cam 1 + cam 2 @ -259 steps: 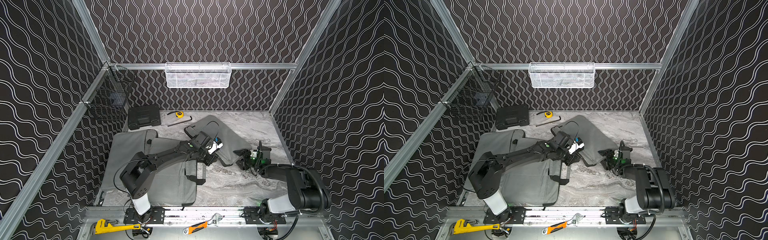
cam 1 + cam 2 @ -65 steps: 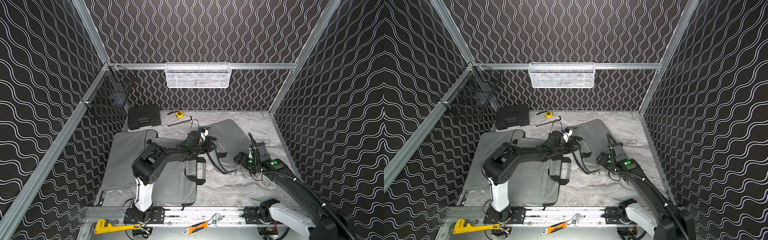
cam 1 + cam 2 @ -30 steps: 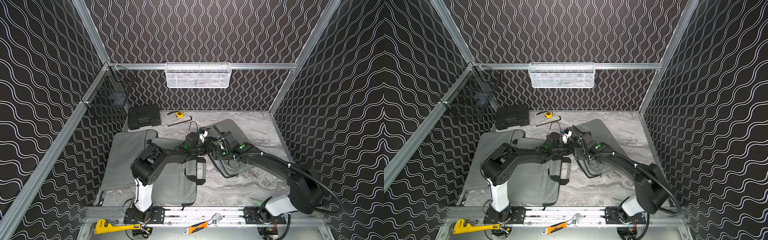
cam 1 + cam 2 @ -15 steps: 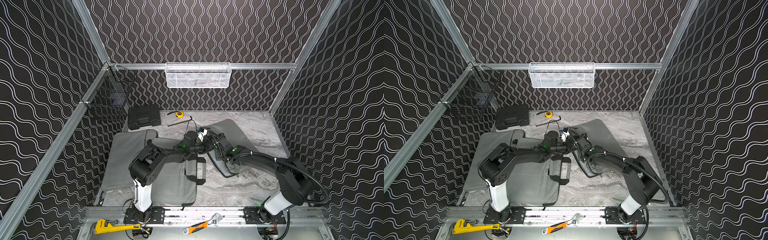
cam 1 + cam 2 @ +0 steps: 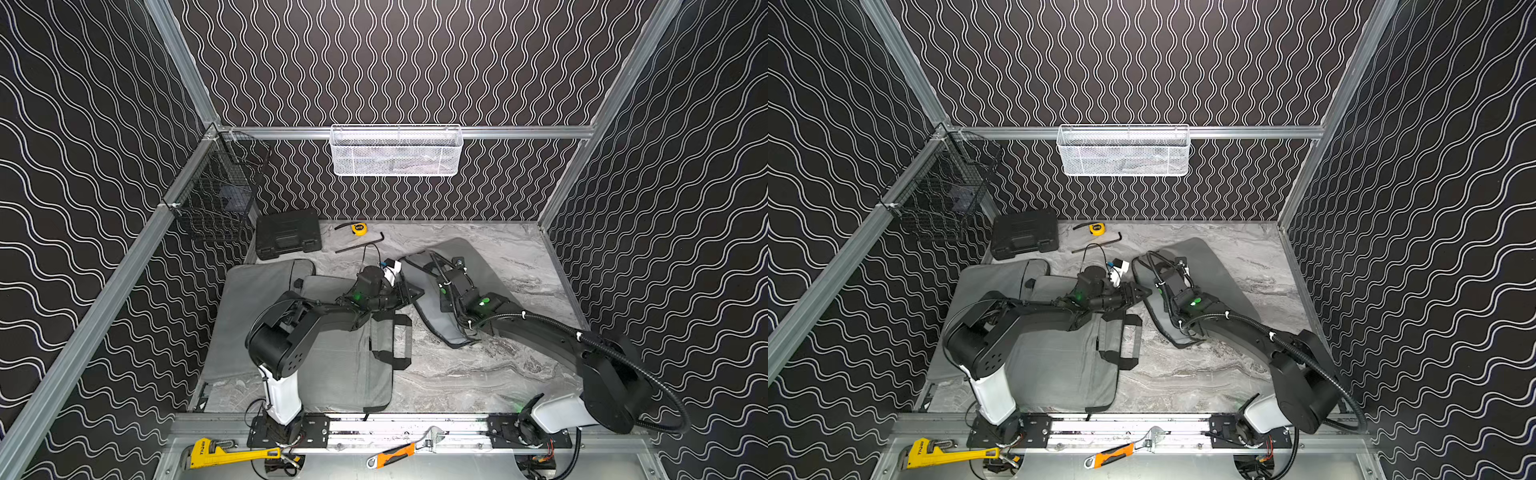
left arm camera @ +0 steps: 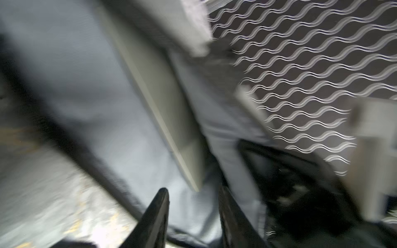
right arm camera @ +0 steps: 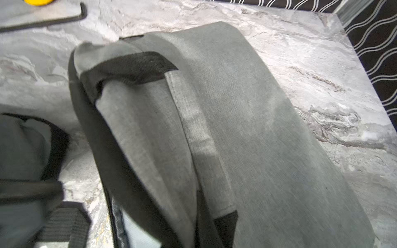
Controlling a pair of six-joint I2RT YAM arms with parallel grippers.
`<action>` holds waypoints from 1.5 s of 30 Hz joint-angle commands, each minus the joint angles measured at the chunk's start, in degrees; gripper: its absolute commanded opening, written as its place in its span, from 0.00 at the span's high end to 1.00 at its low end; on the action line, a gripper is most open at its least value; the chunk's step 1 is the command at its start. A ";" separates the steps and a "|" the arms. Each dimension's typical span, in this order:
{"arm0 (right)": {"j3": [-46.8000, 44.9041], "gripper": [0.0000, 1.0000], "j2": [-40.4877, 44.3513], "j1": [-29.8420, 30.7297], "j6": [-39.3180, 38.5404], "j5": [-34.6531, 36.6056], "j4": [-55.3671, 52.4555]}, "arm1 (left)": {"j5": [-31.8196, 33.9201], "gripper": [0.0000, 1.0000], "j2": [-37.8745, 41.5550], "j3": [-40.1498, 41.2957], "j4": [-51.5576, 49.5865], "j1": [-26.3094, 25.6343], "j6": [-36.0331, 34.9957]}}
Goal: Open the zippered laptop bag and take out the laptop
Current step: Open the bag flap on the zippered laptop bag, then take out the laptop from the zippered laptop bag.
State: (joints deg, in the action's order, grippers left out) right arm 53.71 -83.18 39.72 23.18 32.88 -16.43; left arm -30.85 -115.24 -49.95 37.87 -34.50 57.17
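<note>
The grey laptop bag (image 5: 482, 266) lies right of centre, seen in both top views. My right gripper (image 5: 441, 269) sits at its left edge, shut on the bag's upper flap. In the right wrist view the grey handle strap (image 7: 193, 120) and the flap cover the jaws. Facing the bag's mouth from the left, my left gripper (image 5: 409, 293) is open. In the blurred left wrist view its dark fingers (image 6: 159, 214) stand apart over pale lining. Just beyond them a pale flat slab (image 6: 171, 120) juts from the bag; it looks like the laptop's edge.
A larger grey bag (image 5: 332, 357) with black handles lies under my left arm. At the back are a black tool case (image 5: 288, 233), a yellow tape measure (image 5: 359, 227) and a hex key (image 5: 361, 245). Wire baskets (image 5: 395, 150) hang on the walls. Two wrenches (image 5: 224, 455) lie on the front rail.
My right gripper has closed on the bag's flap after moving in to its left edge. The left gripper, shut a second ago, has opened.
</note>
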 commanded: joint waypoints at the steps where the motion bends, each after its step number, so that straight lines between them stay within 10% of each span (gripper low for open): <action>1: -0.23 1.00 1.74 0.03 3.23 1.86 1.75 | 1.05 0.57 -1.65 -0.82 1.90 -0.60 1.05; 29: -2.34 1.00 8.73 0.03 9.95 -3.43 3.59 | 12.73 0.53 -17.92 -13.79 3.94 -10.80 12.06; 37: -3.09 1.00 9.28 0.00 11.25 -4.23 3.24 | 11.72 0.61 -19.53 -18.05 4.64 -12.20 12.73; 45: -3.92 1.00 9.37 -0.16 10.39 -2.91 2.76 | 10.71 0.92 -17.91 -18.09 4.76 -12.28 11.66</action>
State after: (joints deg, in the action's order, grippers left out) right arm 50.19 -74.08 39.64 32.56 28.67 -17.26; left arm -19.44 -134.23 -67.94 42.11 -46.63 72.75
